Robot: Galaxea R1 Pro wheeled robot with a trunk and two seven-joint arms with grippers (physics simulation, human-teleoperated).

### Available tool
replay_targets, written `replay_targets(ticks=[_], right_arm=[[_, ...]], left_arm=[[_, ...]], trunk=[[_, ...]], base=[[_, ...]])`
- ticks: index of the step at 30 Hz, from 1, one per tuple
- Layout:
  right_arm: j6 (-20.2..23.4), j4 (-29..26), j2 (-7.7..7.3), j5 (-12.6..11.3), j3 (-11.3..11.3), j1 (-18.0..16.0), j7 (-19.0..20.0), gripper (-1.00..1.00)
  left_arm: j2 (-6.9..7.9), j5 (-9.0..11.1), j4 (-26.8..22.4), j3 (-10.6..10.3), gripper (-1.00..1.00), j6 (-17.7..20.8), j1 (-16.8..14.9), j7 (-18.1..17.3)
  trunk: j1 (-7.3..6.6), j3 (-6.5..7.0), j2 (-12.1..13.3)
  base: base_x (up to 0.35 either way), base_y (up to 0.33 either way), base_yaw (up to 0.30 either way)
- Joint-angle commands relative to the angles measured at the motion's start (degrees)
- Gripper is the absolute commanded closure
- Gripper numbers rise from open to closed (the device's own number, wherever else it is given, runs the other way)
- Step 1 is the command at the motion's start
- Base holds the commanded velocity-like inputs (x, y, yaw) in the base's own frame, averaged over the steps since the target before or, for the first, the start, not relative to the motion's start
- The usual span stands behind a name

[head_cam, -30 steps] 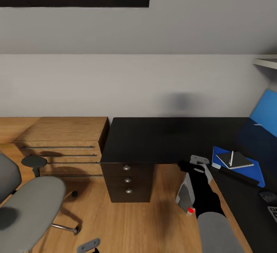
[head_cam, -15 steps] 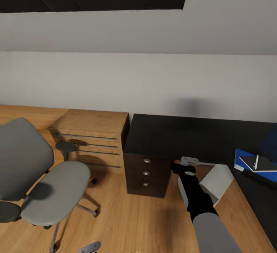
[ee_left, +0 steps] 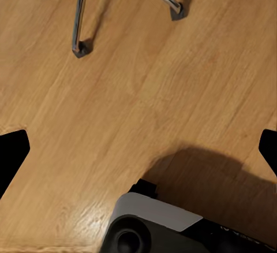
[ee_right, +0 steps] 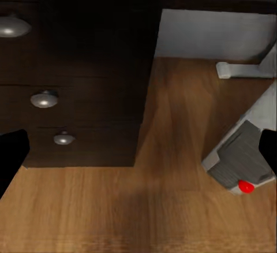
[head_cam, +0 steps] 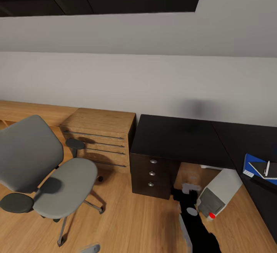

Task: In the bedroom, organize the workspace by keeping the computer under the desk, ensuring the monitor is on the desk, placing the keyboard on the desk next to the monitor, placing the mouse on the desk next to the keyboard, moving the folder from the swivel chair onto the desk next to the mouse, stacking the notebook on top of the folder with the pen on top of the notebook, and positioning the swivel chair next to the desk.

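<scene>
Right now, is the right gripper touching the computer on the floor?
Apart. In the right wrist view, bare wood floor lies between the open right gripper's fingertips; the one at the picture's right edge only overlaps the computer's case in view.

The head camera swings left and the whole scene slides right with it. The chair (head_cam: 46, 172), cut off at the left edge a second ago, now shows almost whole. The folder (head_cam: 259, 167) with notebook (head_cam: 269, 169) and pen (head_cam: 266, 168) drifts to the right edge. The computer (head_cam: 219, 193), earlier tipped up beside the right arm (head_cam: 196, 226), now lies under the desk (head_cam: 177, 137), apart from the right gripper (head_cam: 191, 187), which sits lower.
</scene>
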Motion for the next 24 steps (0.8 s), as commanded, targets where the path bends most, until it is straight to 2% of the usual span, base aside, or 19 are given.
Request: replay_targets(ticks=[1, 3, 4, 8, 9, 10, 11, 12, 16, 17, 19, 20, 24], right_arm=[[-2.2, 0.1, 0.08, 0.6, -0.2, 2.2, 0.0, -1.0], [-5.8, 0.3, 0.08, 0.8, -0.2, 4.6, -0.1, -1.0], [-12.3, 2.6, 0.08, 1.0, -0.2, 8.7, -0.4, -1.0], [-17.3, 8.8, -0.88, 1.1, -0.2, 9.9, -2.3, -1.0], [-20.2, 11.6, -1.26, 1.1, -0.1, 10.1, -3.0, -1.0], [-25.9, 16.4, -1.81, 1.1, 0.0, 10.2, -3.6, -1.0], [-28.0, 18.2, -1.99, 1.1, 0.0, 10.3, -3.7, -1.0], [-32.4, 22.0, -2.38, 1.1, 0.0, 10.3, -3.9, -1.0], [-39.9, 29.7, -3.23, 1.0, 0.0, 10.3, -4.1, -1.0], [-43.4, 33.9, -4.04, 1.0, 0.0, 10.3, -4.1, -1.0], [-45.3, 36.1, -4.57, 1.0, 0.0, 10.3, -4.2, -1.0], [-46.7, 37.2, -4.94, 1.0, 0.0, 10.3, -4.2, -1.0], [-48.7, 38.1, -5.4, 1.0, 0.0, 10.3, -4.2, -1.0]], left_arm=[[0.08, 0.2, 1.0, -0.2, -1.0, 0.3, -0.1, -0.5], [0.08, 0.3, 3.1, -0.2, -1.0, 0.3, -0.1, -2.4], [-0.08, 0.3, 7.8, 0.1, -1.0, 0.2, -0.1, -6.3], [-0.71, 0.2, 12.4, 0.2, -1.0, 0.0, -0.1, -7.4], [-0.99, 0.2, 13.9, 0.2, -1.0, -0.1, -0.1, -7.5], [-1.24, 0.2, 15.8, 0.3, -1.0, -0.4, -0.1, -7.6], [-1.29, 0.1, 16.2, 0.4, -1.0, -0.7, -0.1, -7.6], [-1.37, 0.1, 17.0, 0.5, -1.0, -1.9, -0.1, -7.6], [-1.45, 0.1, 19.1, 0.5, -1.0, -7.4, -0.1, -7.7], [-1.53, 0.1, 22.8, 0.3, -1.0, -12.9, -0.1, -7.7], [-1.99, -0.1, 27.5, 0.0, -1.0, -17.8, -0.1, -7.9], [-2.8, -0.2, 30.8, 0.0, -1.0, -20.9, -0.1, -8.8], [-3.31, -0.3, 33.6, 0.0, -1.0, -23.5, -0.1, -13.2]], trunk=[[-0.2, 0.12, 0.3], [-0.64, 0.48, 1.1], [-0.86, 0.68, 1.6], [-1.74, 1.61, 3.2], [-1.96, 1.87, 3.6], [-2.18, 2.12, 4.0], [-2.4, 2.37, 4.4], [-2.62, 2.63, 4.8], [-3.5, 3.61, 6.4], [-3.72, 3.83, 6.8], [-4.16, 4.25, 7.6], [-4.38, 4.44, 8.0], [-5.26, 5.17, 9.6]], base=[[0.0, 0.0, 0.001], [0.0, 0.0, 0.0], [0.0, 0.0, 0.005], [0.0, 0.0, 0.061], [0.0, 0.0, 0.116], [0.0, 0.0, 0.143], [0.0, 0.0, 0.149], [0.0, 0.0, 0.164], [0.0, 0.0, 0.189], [0.0, 0.0, 0.231], [0.0, 0.0, 0.247], [0.0, 0.0, 0.264], [0.0, 0.0, 0.271]])
